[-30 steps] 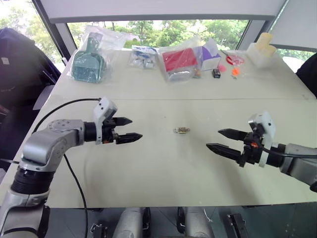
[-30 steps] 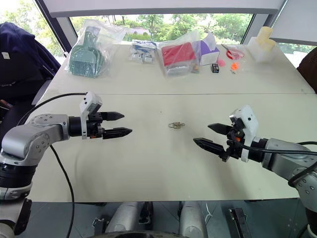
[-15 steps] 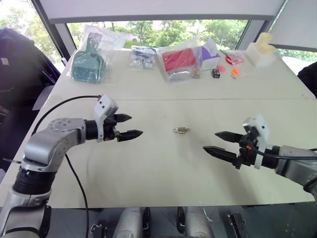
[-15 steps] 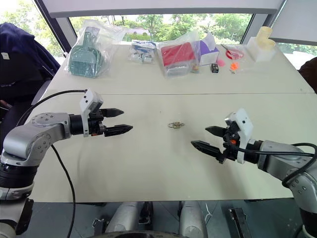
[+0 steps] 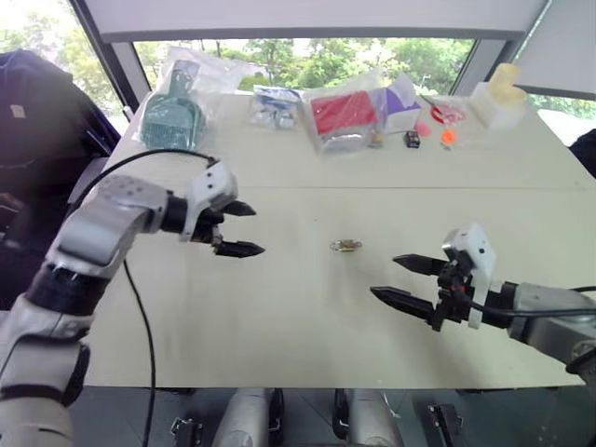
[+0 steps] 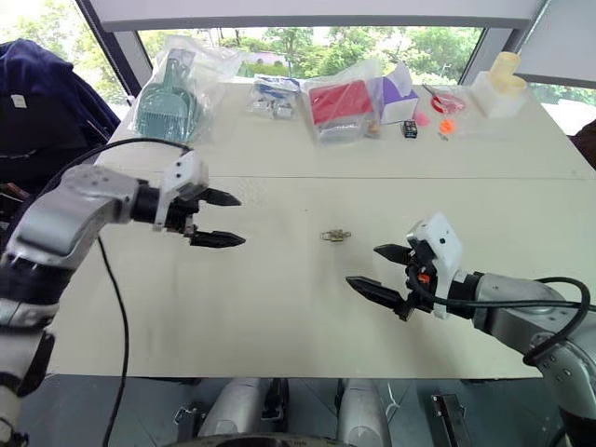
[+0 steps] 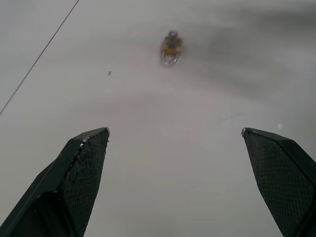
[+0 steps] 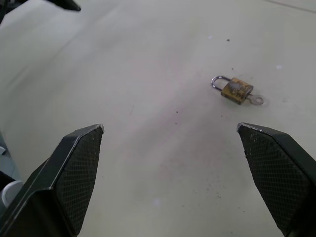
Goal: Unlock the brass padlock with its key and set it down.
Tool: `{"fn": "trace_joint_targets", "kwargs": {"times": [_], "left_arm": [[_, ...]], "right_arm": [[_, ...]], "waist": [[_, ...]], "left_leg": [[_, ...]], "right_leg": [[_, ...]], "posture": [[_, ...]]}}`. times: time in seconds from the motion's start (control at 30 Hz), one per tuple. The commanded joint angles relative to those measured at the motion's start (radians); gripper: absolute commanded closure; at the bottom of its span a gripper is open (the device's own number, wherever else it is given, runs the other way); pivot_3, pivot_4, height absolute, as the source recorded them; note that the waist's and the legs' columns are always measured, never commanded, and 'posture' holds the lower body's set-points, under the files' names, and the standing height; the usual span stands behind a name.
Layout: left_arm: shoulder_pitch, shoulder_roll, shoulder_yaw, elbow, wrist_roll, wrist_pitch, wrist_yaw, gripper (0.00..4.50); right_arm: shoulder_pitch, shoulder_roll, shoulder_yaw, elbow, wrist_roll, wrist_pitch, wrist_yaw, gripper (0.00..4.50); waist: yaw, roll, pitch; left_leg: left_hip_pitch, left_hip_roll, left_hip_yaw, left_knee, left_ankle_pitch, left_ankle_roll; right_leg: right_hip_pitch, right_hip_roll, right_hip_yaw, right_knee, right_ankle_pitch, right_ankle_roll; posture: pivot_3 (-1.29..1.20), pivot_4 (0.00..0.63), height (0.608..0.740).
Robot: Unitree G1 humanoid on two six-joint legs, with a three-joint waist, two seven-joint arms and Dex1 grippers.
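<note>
The brass padlock [image 8: 236, 90] lies flat on the pale table [image 5: 298, 307] near its middle, shackle closed. The silvery key [image 8: 256, 100] sticks out of the end of its body. My left gripper [image 5: 251, 229] hovers open above the table to the left of the padlock, pointing toward it, with nothing between its fingers [image 7: 84, 163]. My right gripper [image 5: 384, 277] is open too, low over the table to the right of the padlock and nearer the front edge, also empty. Both grippers are well apart from the padlock [image 7: 171, 47].
Along the far edge sit a green item in a plastic bag [image 5: 172, 116], a red box in a bag [image 5: 343, 114], a purple box [image 5: 402, 98], small black-and-red items [image 5: 410, 138] and a white block [image 5: 498, 93]. A black cable [image 5: 130, 307] trails from my left arm.
My left gripper has turned somewhat but barely moved from its place. The right gripper has edged slightly left. The padlock has not moved.
</note>
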Motion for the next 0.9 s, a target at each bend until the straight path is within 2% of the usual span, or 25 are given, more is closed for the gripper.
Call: {"fn": "trace_joint_targets", "kwargs": {"times": [0.03, 0.17, 0.27, 0.47, 0.7, 0.9], "left_arm": [[-0.178, -0.158, -0.114, 0.24, 0.12, -0.145, -0.075, 0.04], [-0.37, -0.382, -0.188, 0.621, 0.264, -0.265, -0.032, 0.04], [-0.461, -0.533, -0.212, 0.863, 0.35, -0.359, 0.02, 0.04], [-0.506, -0.711, -0.193, 1.104, 0.455, -0.433, 0.123, 0.04], [-0.485, -0.8, -0.19, 1.178, 0.557, -0.448, 0.253, 0.04], [-0.458, -0.818, -0.16, 1.197, 0.591, -0.412, 0.263, 0.04]], "right_arm": [[0.006, 0.022, -0.014, 0.014, -0.043, -0.036, -0.028, 0.0], [0.028, 0.051, -0.025, 0.02, -0.092, -0.06, -0.064, 0.0], [0.052, 0.095, -0.038, -0.002, -0.107, -0.074, -0.113, 0.0], [0.103, 0.166, -0.059, -0.057, -0.122, -0.081, -0.193, 0.0], [0.122, 0.205, -0.08, -0.091, -0.115, -0.087, -0.247, 0.0], [0.114, 0.209, -0.077, -0.092, -0.112, -0.085, -0.264, 0.0]], "waist": [[0.009, 0.0, 0.0], [0.011, -0.001, 0.0], [0.008, -0.001, 0.001], [-0.005, -0.002, 0.001], [-0.008, -0.002, 0.001], [-0.006, -0.002, 0.0]], "left_leg": [[0.0, 0.0, 0.0, 0.001, -0.001, 0.002], [-0.004, 0.0, 0.001, 0.011, -0.007, 0.011], [-0.005, 0.0, 0.001, 0.013, -0.008, 0.014], [-0.006, 0.001, 0.001, 0.013, -0.009, 0.015], [-0.005, 0.001, 0.0, 0.013, -0.009, 0.015], [-0.004, 0.0, -0.001, 0.014, -0.009, 0.015]], "right_leg": [[0.001, 0.0, 0.0, 0.0, 0.0, 0.0], [0.001, 0.0, 0.0, 0.0, 0.0, 0.0], [0.001, -0.001, 0.0, 0.0, 0.0, 0.0], [0.0, -0.001, 0.0, 0.0, 0.0, 0.001], [0.0, -0.002, 0.0, 0.0, 0.0, 0.001], [0.002, -0.003, -0.001, -0.001, 0.0, 0.001]], "posture": [[0.0, 0.15, 0.735], [0.0, 0.15, 0.735], [0.0, 0.15, 0.735], [0.0, 0.15, 0.735], [0.0, 0.15, 0.735], [0.0, 0.15, 0.735]]}}
